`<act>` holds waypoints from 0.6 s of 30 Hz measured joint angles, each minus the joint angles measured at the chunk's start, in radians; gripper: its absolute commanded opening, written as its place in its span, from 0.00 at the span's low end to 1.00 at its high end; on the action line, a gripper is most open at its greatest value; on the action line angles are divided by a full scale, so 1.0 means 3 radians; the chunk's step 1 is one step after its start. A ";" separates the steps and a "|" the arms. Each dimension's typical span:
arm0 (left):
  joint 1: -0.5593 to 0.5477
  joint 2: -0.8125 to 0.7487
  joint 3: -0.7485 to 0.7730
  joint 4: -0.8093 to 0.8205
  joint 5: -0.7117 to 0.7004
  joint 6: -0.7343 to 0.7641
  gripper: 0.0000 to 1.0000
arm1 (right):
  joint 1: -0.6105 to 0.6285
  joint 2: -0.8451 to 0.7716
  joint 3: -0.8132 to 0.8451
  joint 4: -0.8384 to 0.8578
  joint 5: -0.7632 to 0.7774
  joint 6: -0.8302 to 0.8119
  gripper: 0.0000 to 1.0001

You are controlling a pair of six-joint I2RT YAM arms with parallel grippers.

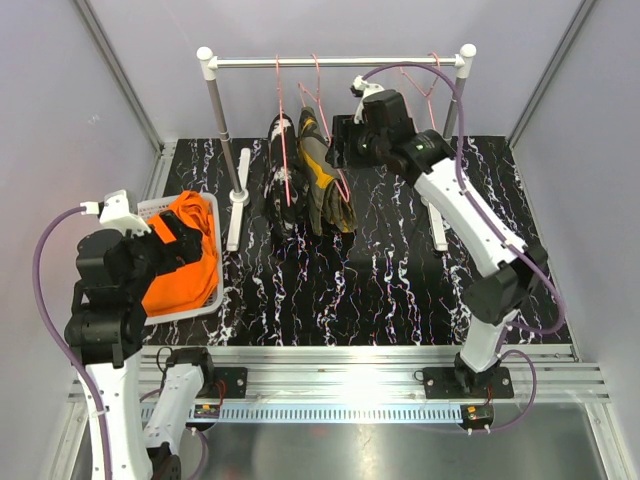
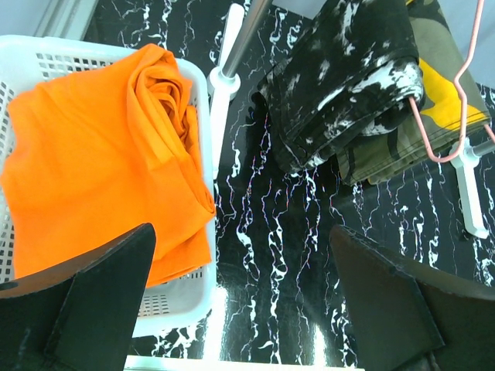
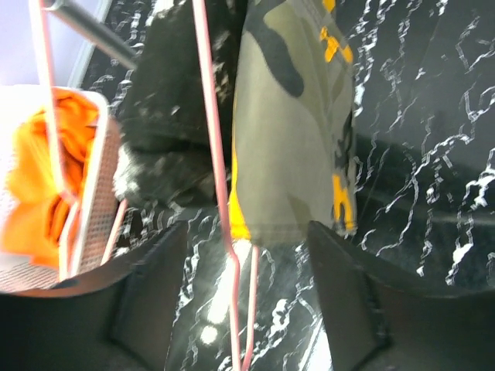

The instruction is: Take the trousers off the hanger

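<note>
Now left jaws gape above orange trousers [image 2: 93, 170], right jaws wide facing olive trousers [image 3: 294, 116]

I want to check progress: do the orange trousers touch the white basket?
Touching. The left wrist view shows the orange trousers lying inside the white basket, their cloth spilling over its rim.

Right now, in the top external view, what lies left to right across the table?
First the orange trousers in the white basket, rack's left post, black speckled trousers, olive camouflage trousers, rack's right post.
</note>
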 measured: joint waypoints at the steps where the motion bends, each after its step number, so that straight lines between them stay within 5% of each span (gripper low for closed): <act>1: -0.0006 0.0001 -0.0017 0.0009 0.0001 0.0001 0.99 | 0.0019 0.0065 0.0052 -0.0003 0.0048 -0.0019 0.65; 5: -0.0033 0.0001 -0.0050 0.0005 0.0003 0.0009 0.99 | 0.0061 0.0286 0.0197 -0.0010 0.0221 -0.0128 0.40; 11: -0.0088 0.0001 -0.0065 0.0006 0.0000 0.0034 0.99 | 0.0064 0.0472 0.0254 -0.0004 0.0287 -0.0244 0.18; 13: -0.0112 0.0000 -0.0076 0.0009 -0.0003 0.0046 0.99 | 0.0064 0.0491 0.0254 0.0018 0.0282 -0.0287 0.00; 18: -0.0154 -0.0001 -0.0109 0.0008 -0.0005 0.0061 0.99 | 0.0081 0.0492 0.0254 0.0048 0.0276 -0.0323 0.00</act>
